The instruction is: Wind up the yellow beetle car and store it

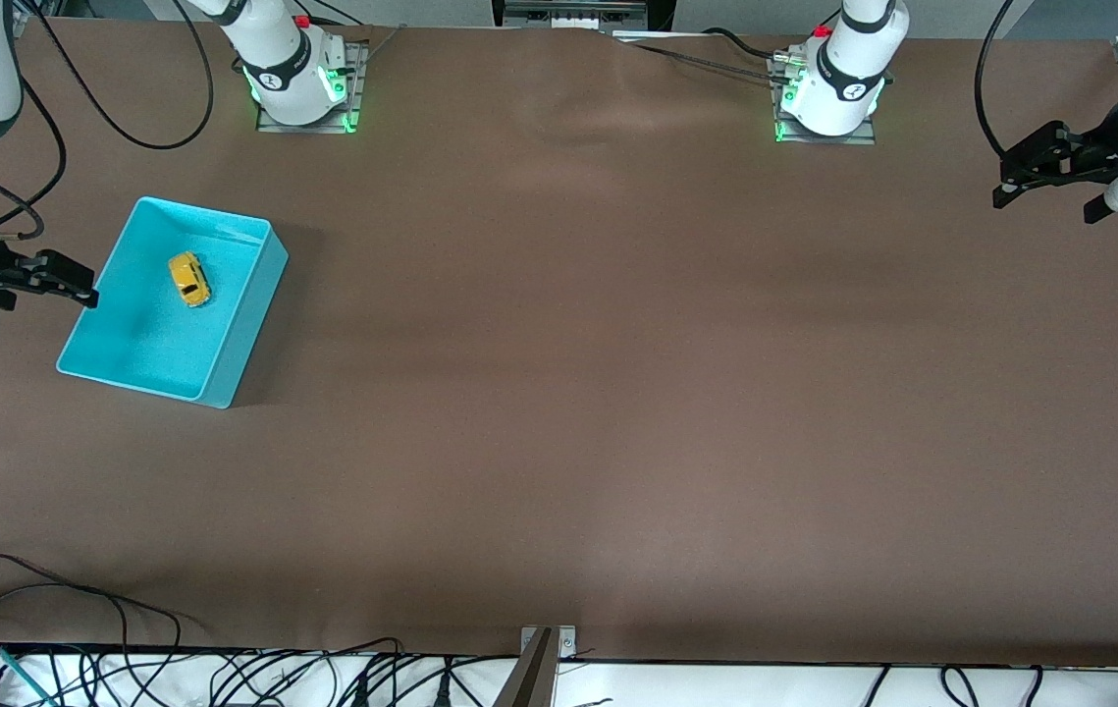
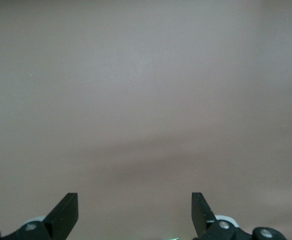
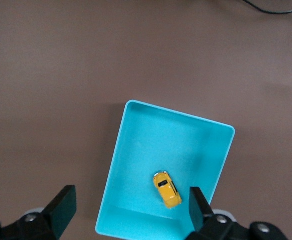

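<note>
The yellow beetle car lies inside the turquoise bin, on its floor, toward the end nearer the robots' bases. In the right wrist view the car shows in the bin from above. My right gripper is open and empty, up in the air by the bin's edge toward the right arm's end of the table; in its own view the gripper stands apart from the car. My left gripper is open and empty over bare table at the left arm's end, and its own view shows the gripper with nothing between the fingers.
The brown table holds only the bin. Both arm bases stand along the edge farthest from the front camera. Cables lie along the edge nearest the front camera.
</note>
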Controlling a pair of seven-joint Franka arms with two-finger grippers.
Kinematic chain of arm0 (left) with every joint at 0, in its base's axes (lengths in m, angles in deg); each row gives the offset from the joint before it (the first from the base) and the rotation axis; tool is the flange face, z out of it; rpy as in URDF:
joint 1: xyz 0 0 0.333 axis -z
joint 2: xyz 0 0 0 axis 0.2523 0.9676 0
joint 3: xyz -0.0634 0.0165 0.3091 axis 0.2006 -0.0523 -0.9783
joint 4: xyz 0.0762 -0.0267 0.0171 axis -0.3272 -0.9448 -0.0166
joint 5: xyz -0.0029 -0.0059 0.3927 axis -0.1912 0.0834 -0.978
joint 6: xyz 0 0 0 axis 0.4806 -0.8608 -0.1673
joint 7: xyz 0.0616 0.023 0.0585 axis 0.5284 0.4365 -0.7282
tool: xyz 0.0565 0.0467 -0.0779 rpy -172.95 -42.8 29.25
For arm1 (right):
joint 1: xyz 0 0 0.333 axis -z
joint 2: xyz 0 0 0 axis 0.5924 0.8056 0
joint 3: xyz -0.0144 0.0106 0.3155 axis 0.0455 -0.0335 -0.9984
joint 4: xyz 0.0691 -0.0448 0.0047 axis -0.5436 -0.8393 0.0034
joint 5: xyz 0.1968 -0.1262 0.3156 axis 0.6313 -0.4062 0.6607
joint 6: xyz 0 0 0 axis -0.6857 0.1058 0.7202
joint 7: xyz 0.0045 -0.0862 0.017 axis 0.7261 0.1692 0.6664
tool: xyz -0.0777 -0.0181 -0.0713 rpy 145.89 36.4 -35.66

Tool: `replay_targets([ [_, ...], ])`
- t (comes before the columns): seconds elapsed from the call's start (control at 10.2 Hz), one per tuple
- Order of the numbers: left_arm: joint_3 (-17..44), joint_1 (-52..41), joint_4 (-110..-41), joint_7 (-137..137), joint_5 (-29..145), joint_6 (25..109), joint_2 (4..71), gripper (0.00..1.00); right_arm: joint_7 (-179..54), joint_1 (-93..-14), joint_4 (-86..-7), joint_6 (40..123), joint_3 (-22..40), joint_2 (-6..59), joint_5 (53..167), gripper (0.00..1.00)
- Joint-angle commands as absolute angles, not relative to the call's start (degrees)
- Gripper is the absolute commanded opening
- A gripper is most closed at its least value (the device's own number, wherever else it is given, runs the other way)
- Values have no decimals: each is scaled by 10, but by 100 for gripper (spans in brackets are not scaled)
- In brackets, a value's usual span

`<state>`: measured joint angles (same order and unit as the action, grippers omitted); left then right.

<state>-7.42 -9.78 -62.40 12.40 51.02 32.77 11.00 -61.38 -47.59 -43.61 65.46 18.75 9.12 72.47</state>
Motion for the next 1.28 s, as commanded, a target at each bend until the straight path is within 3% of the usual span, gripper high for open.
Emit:
replay_targets([
  [0.0, -74, -98, -602, 119, 519, 311, 120, 100, -638, -480, -427, 629, 178, 90, 726, 100],
  [1.18, -75, -104, -604, 120, 519, 311, 120, 100, -652, -477, -384, 633, 181, 97, 742, 100],
])
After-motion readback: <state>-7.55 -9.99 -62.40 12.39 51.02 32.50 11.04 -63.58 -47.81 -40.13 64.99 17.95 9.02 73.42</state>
